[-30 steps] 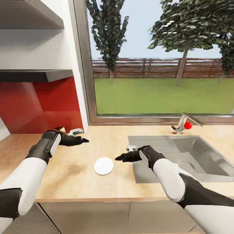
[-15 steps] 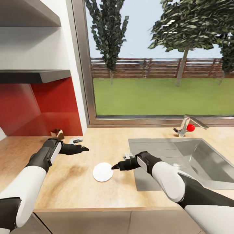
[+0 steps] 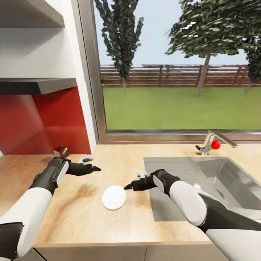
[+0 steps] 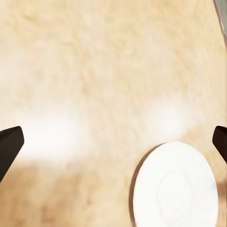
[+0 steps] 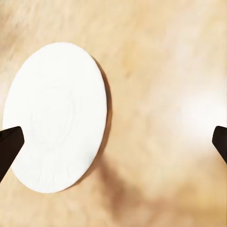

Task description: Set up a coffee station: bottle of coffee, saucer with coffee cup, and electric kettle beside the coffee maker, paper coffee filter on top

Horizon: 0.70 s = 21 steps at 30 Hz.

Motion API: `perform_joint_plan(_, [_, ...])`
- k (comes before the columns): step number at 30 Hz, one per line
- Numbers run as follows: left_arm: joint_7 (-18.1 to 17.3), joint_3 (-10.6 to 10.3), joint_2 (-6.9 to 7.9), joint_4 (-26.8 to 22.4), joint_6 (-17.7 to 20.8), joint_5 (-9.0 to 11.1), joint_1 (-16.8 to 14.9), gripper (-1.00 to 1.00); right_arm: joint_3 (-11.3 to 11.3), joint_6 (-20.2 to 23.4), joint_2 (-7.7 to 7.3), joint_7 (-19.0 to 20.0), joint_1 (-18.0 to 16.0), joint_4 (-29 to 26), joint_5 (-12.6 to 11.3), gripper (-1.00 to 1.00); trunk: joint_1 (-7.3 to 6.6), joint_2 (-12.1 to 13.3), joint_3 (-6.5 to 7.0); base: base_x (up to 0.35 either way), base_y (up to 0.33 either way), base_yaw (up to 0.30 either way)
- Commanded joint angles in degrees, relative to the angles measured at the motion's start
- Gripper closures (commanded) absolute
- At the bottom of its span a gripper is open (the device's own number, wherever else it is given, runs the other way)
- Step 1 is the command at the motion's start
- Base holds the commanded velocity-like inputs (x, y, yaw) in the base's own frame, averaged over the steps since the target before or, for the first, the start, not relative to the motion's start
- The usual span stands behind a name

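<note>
The saucer (image 3: pixel 114 197) lies flat on the pale beige countertop (image 3: pixel 119 159), a small round white plate with nothing on it. My right gripper (image 3: pixel 127 187) hovers just to its right, open, with the saucer (image 5: pixel 56 116) partly under one of its dark fingertips (image 5: pixel 9 146). My left gripper (image 3: pixel 95 168) hangs over bare counter behind and left of the plate, also open and empty. The left wrist view catches the saucer (image 4: pixel 177 187) off to one side, with that gripper's fingertips (image 4: pixel 9 144) spread wide. The coffee maker, bottle, filter, cup and kettle are out of view.
A steel sink (image 3: pixel 203 181) is set into the counter at the right, with a faucet and red knob (image 3: pixel 215 145) behind it. A grey shelf (image 3: pixel 32 85) and a red backsplash (image 3: pixel 47 123) stand at the left, a small brown object (image 3: pixel 61 150) at its foot. A big window runs along the back.
The whole picture has shifted, so the camera has moved. My right gripper has dropped slightly and edged closer to the saucer. The saucer and the left gripper stay where they were.
</note>
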Motion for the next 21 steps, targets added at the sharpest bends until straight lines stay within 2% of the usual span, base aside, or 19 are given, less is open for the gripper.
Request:
perform_joint_plan(1, [-0.1,0.1,0.02,0.0,0.5,0.3,0.0,-1.0,-0.5,0.4,0.02,0.2,0.0,-0.1,0.6,-1.0,0.03,-0.1,-0.12,0.019,0.0,0.0])
perform_joint_plan(8, [-1.4,0.1,0.2,2.5,1.2,0.3,1.3,-1.0,-0.5,0.4,0.02,0.2,0.1,-0.1,0.6,-1.0,0.03,-0.1,-0.12,0.005,0.0,0.0])
perform_joint_plan(14, [-5.6,-0.1,0.37,4.3,1.8,0.2,1.4,-1.0,-0.5,0.4,0.02,0.2,0.2,-0.1,0.6,-1.0,0.03,-0.1,-0.12,0.0,0.0,0.0])
perform_joint_plan(19, [-6.1,-0.1,0.38,4.4,1.8,0.2,1.4,-1.0,-0.5,0.4,0.02,0.3,0.2,-0.1,0.6,-1.0,0.03,-0.1,-0.12,0.0,0.0,0.0])
perform_joint_plan(21, [-6.2,-0.2,0.34,4.4,1.8,0.2,1.4,-1.0,-0.5,0.4,0.02,1.7,0.2,0.0,0.6,-1.0,0.03,-0.1,-0.12,-0.056,0.009,0.0])
